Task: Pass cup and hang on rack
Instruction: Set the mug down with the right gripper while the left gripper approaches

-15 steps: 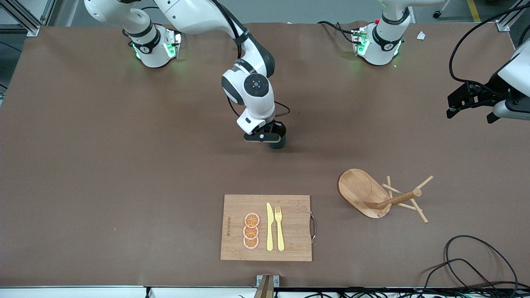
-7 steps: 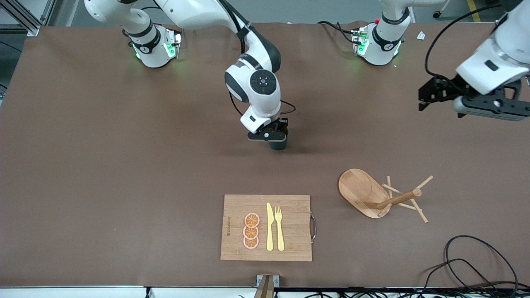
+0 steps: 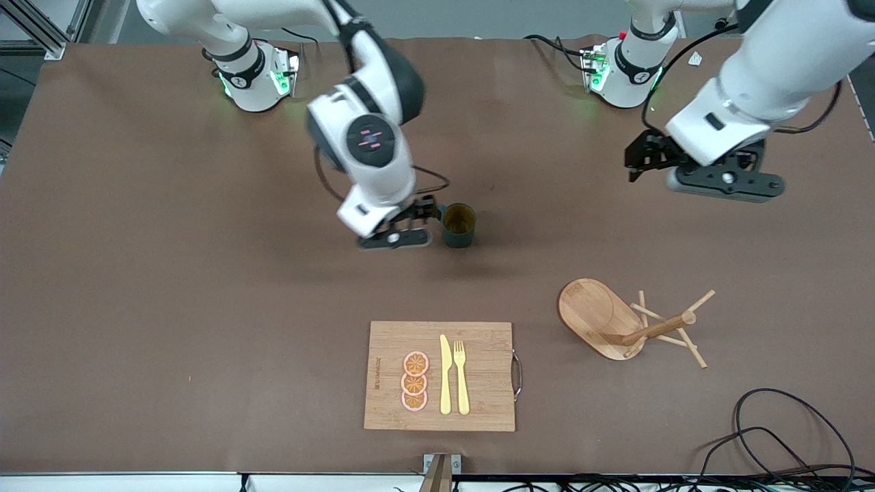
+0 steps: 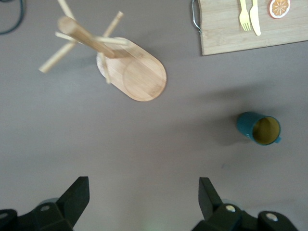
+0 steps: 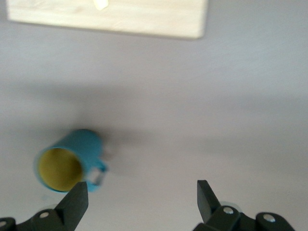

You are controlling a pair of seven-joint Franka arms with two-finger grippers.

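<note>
right hand (image 3: 417, 220): fingers spread wide, holding nothing. It hovers above and just beside the cup, on the side toward the right arm's end of the counter, and no fingertip brushes the handle.
left hand (image 3: 642, 158): also wide open and empty, up in the air over bare counter (image 3: 171, 287) toward the left arm's end.
cup (image 3: 458, 225): standing upright on the counter near the middle, mouth up, yellowish inside showing. Nobody's gripping it.
rack (image 3: 632, 322): standing upright, oval base flat on the counter, post and pegs sticking up. It's closer to the front camera than the cup and well apart from it.
cutting board (image 3: 441, 376): near the front edge, with a yellow knife (image 3: 445, 374), fork (image 3: 462, 376) and orange slices (image 3: 415, 380) on it.
</note>
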